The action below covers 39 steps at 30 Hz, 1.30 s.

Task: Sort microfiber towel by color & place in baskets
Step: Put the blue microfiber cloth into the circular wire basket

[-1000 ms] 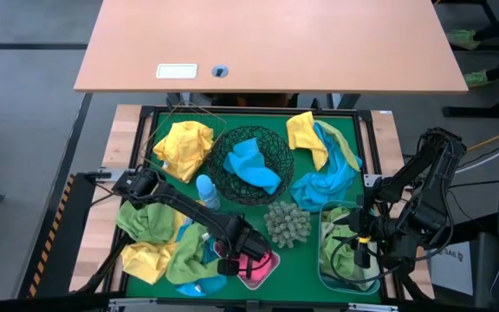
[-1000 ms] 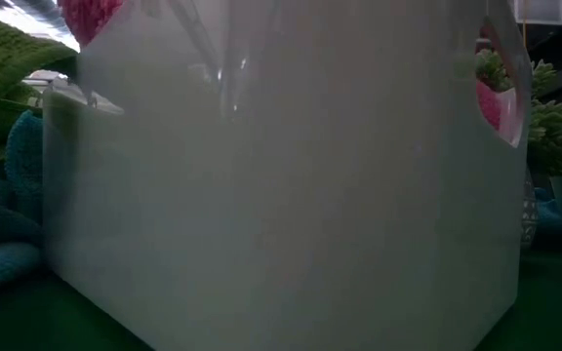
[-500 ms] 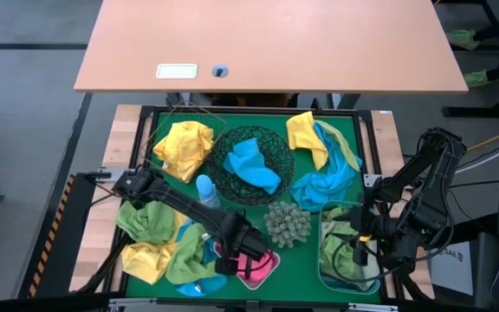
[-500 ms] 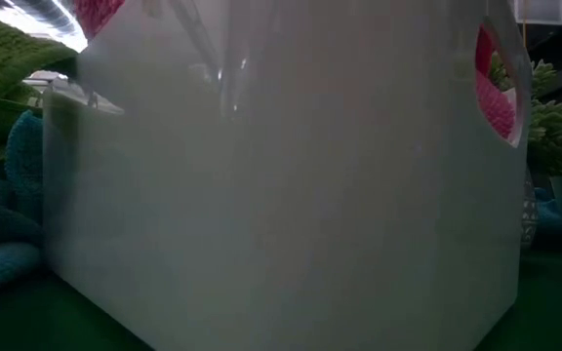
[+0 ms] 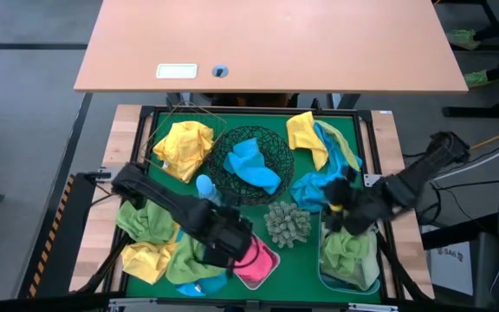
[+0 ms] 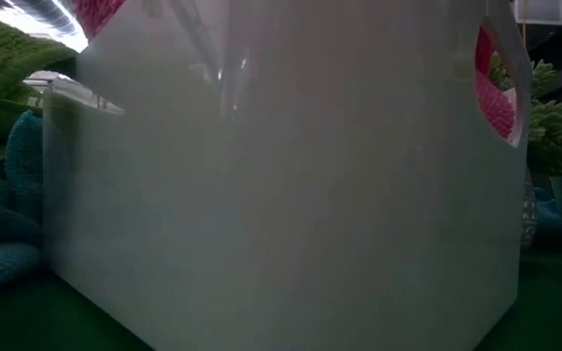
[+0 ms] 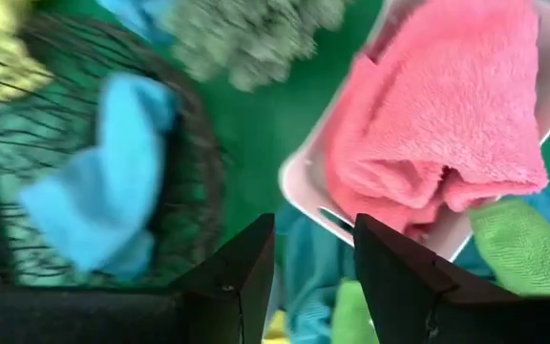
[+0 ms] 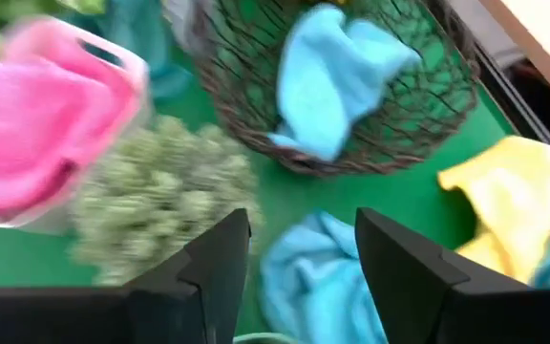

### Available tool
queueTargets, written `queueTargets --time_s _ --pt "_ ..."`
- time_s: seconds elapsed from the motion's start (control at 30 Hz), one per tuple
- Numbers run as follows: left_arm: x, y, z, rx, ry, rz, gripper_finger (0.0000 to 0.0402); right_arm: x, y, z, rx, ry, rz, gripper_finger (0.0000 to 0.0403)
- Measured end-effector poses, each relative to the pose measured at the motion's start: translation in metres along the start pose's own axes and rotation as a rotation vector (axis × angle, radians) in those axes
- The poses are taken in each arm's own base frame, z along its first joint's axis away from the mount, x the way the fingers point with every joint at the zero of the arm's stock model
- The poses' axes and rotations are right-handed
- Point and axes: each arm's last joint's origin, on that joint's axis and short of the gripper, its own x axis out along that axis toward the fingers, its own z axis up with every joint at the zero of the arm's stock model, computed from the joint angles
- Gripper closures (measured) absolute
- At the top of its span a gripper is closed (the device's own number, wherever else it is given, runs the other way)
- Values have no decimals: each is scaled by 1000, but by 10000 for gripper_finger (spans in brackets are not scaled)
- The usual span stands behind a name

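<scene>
My left gripper (image 5: 221, 241) (image 7: 313, 282) hovers open beside the white tub (image 5: 270, 260), where a pink towel (image 5: 253, 260) (image 7: 437, 124) lies. My right gripper (image 5: 340, 204) (image 8: 304, 277) hangs open over the blue towel heap (image 5: 323, 186) (image 8: 318, 277) at the table's right. A green towel (image 5: 349, 254) fills the translucent blue tub (image 5: 323, 260). A blue towel (image 5: 251, 165) rests in the black wire bowl (image 5: 223, 178). A yellow towel (image 5: 183, 146) lies far left. Green, yellow and blue towels (image 5: 150, 238) are piled near left. In the low view the white tub's wall (image 6: 281, 195) blocks nearly everything.
A spiky grey-green ball (image 5: 287, 223) sits between the bowl and the tubs. A small blue bottle (image 5: 205, 187) stands left of the bowl. A yellow towel (image 5: 306, 134) and blue cloth lie far right. Bare green mat (image 5: 297, 260) shows between the two tubs.
My left gripper has risen out of the white tub; the pink towel stays in the tub, now mostly uncovered. My right gripper has moved off the translucent blue tub and swung toward the far edge, over the blue heap; the green towel stays behind.
</scene>
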Motion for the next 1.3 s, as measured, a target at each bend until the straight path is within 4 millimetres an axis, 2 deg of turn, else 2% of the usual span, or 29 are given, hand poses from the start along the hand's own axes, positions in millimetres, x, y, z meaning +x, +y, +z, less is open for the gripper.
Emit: queueTargets --time_s 0.2,0.3,0.5,0.8,1.0,1.3 --pt "-53 20 -21 -67 -158 97 263 31 -31 13 -88 180 1 207" --pt "-59 23 -34 -116 -209 126 263 46 -44 12 -127 273 38 207" --pt "-43 21 -69 -193 -279 105 263 71 -71 6 -154 413 93 207" --pt "-3 16 -110 -290 -424 21 263 104 -110 -17 -40 557 10 207" --pt "14 12 -117 -314 -486 -3 263 120 -114 -34 -5 586 36 207" --pt "25 8 -117 -332 -529 -17 263 141 -112 -53 -24 529 39 207"
